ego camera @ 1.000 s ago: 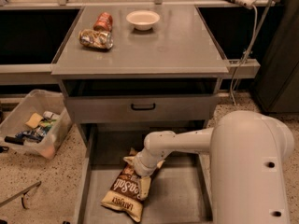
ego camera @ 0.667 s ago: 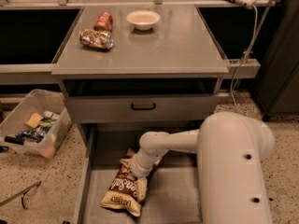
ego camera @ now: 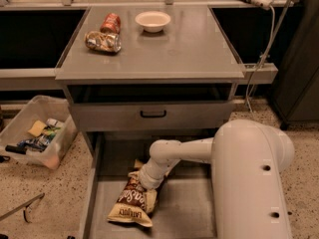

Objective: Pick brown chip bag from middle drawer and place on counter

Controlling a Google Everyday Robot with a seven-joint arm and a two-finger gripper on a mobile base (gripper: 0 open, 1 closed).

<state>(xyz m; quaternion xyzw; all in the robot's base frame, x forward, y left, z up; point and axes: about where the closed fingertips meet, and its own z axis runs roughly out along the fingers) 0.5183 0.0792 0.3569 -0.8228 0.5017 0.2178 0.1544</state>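
Observation:
The brown chip bag lies on the floor of the open middle drawer, left of centre, its cream end toward the front. My gripper is down in the drawer at the bag's rear end, touching it; the white wrist hides the fingers. The white arm reaches in from the right. The grey counter is above, at the top of the cabinet.
On the counter stand two crushed cans at the back left and a white bowl at the back centre. A drawer front with a black handle sits above the open drawer. A clear bin of items rests on the floor at left.
The arm has swung left and reached lower into the drawer. The gripper has come down onto the bag's rear end. The bag has barely shifted.

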